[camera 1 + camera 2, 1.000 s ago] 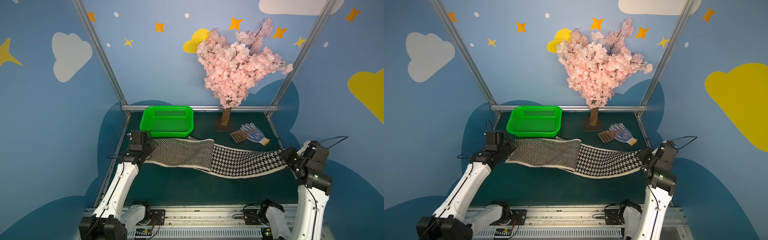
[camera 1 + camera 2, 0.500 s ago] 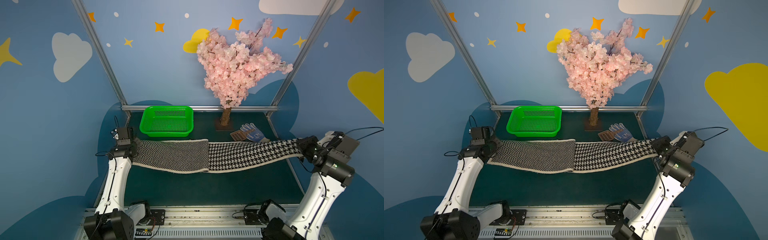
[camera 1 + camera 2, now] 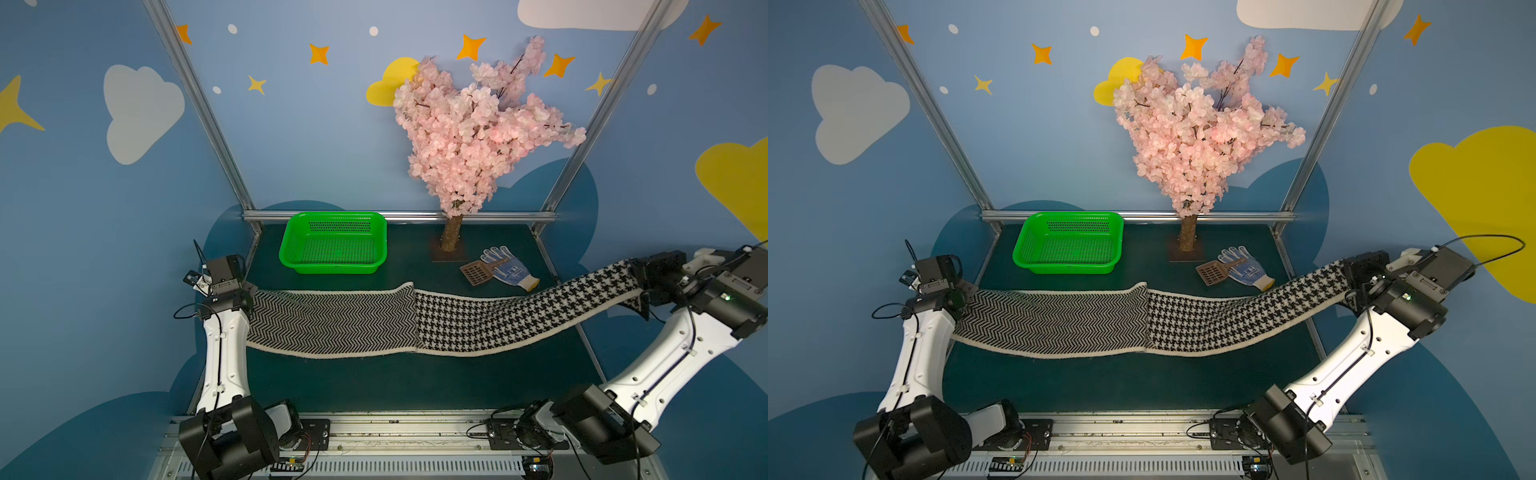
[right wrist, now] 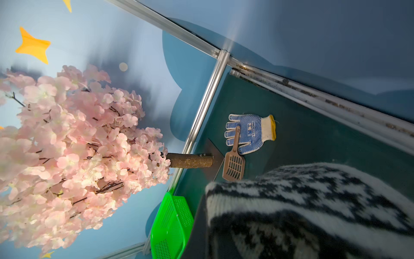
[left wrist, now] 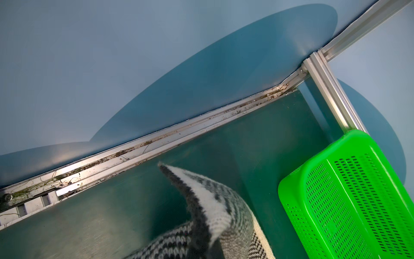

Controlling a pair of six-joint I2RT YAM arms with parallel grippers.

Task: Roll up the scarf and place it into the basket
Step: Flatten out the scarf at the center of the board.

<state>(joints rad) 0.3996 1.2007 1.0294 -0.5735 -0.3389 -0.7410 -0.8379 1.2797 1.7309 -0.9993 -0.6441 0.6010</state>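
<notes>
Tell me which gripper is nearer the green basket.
Left. The left gripper clamps the scarf end near the basket, slightly toward the robot; the right gripper holds the other end raised across the table.

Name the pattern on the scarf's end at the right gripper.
Black-and-white houndstooth; scarf clearest in a top view.

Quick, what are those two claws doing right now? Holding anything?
The left gripper is shut on the scarf, at its zigzag end.
The right gripper is shut on the scarf too, at its houndstooth end.
</notes>
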